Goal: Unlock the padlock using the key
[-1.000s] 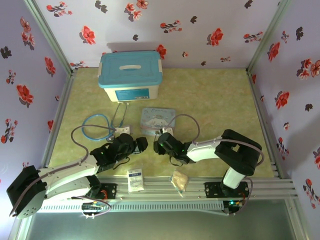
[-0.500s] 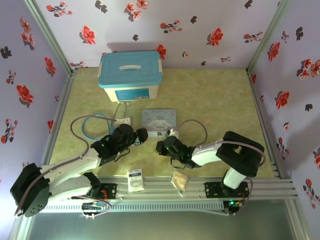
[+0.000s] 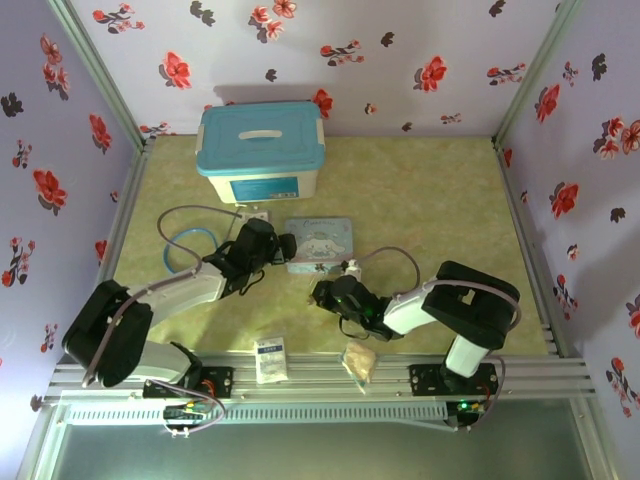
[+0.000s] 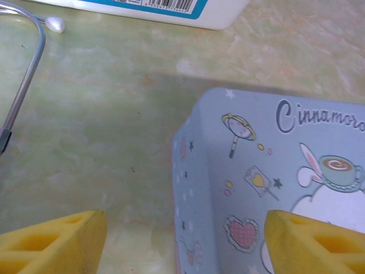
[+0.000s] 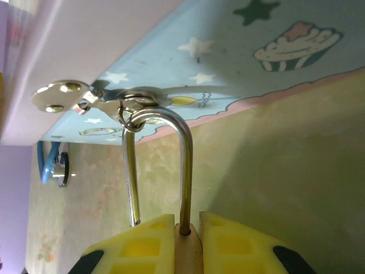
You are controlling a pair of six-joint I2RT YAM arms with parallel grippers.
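Observation:
In the right wrist view my right gripper is shut on the small brass padlock. Its silver shackle sticks out ahead, and the shackle's left leg ends free beside the body. The top of the shackle is hooked through the metal latch of the pale blue cartoon tin. From above, the right gripper sits just in front of the tin. My left gripper is open, its yellow fingers straddling the tin's left corner, nothing held.
A white box with a blue lid stands behind the tin. The blue-tubed stethoscope lies left of the left gripper. A white packet and a tan crumpled wrapper lie near the front rail.
My left arm has swung forward to the tin's left edge. The right gripper has shifted slightly nearer and has now shut on the padlock.

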